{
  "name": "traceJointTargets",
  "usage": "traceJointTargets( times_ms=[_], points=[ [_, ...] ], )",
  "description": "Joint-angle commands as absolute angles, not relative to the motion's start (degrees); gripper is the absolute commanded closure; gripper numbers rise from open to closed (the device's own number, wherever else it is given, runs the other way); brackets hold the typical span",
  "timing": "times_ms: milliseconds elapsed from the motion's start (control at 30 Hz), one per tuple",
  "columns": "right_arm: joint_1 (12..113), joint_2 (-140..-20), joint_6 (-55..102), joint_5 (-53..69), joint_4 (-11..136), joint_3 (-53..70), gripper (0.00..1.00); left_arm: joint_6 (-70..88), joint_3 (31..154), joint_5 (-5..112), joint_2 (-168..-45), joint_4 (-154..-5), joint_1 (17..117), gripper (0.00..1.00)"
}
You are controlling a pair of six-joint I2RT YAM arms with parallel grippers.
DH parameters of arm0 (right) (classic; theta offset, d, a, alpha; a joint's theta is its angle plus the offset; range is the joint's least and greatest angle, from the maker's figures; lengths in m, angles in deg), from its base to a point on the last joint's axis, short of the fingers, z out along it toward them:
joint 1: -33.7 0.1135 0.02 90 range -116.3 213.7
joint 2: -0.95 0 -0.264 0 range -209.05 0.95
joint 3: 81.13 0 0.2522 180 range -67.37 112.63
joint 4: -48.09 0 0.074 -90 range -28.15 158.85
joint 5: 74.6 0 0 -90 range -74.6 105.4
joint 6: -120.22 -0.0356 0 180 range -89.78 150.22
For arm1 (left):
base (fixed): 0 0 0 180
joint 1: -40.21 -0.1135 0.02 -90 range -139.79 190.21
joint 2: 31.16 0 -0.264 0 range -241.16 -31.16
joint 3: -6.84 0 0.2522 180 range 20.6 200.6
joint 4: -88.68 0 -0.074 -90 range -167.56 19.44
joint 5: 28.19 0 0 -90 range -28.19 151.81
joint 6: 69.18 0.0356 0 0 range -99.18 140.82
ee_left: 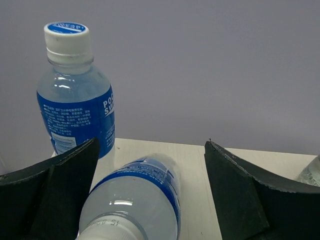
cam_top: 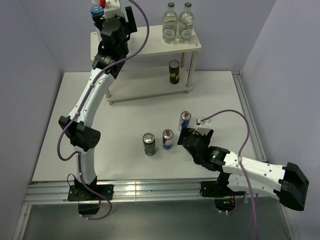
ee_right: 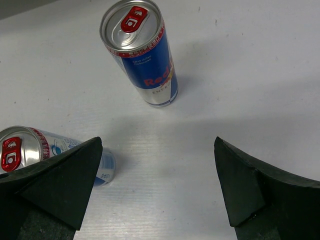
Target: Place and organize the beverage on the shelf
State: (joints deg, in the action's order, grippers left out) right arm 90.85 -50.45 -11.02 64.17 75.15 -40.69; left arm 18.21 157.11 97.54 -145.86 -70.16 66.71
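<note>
While left tool (ee_left: pixel 151 150) gapes astride water bottle (ee_left: pixel 135 195) | right tool (ee_right: pixel 157 142) open near slim can (ee_right: pixel 145 60) | can looks thin-walled, slick — grip mid-body, gently

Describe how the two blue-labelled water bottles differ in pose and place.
The far water bottle stands upright on the shelf, outside the jaws; the near water bottle is tipped, cap toward the camera, between the open jaws of the left gripper. Both have blue labels.

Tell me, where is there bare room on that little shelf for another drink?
On the top board, a bare stretch midway, between the blue-label bottles and the green-capped bottles. On the lower board, the stretch left of the dark can. The top's left end is crowded.
</note>
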Motion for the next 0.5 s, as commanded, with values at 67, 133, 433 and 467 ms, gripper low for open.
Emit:
traceJointTargets(
  times_ms=[67,133,433,467],
  points=[
    [91.27,-50.56,-11.27,66.29,74.51,-38.81,0.0,17.22,159.56,95.12,-147.35,-76.58,65.96,0.08],
    [91.27,-50.65,-11.27,66.2,74.42,-38.81,0.0,17.48,160.69,94.68,-148.4,-79.38,65.96,0.09],
    [91.27,-50.3,-11.18,66.2,74.42,-38.89,0.0,17.48,163.08,94.77,-150.35,-84.59,65.87,1.0],
    [91.27,-49.95,-11.18,66.02,74.24,-39.07,0.0,17.22,162.64,94.68,-150.08,-84.59,65.87,1.0]
  ],
)
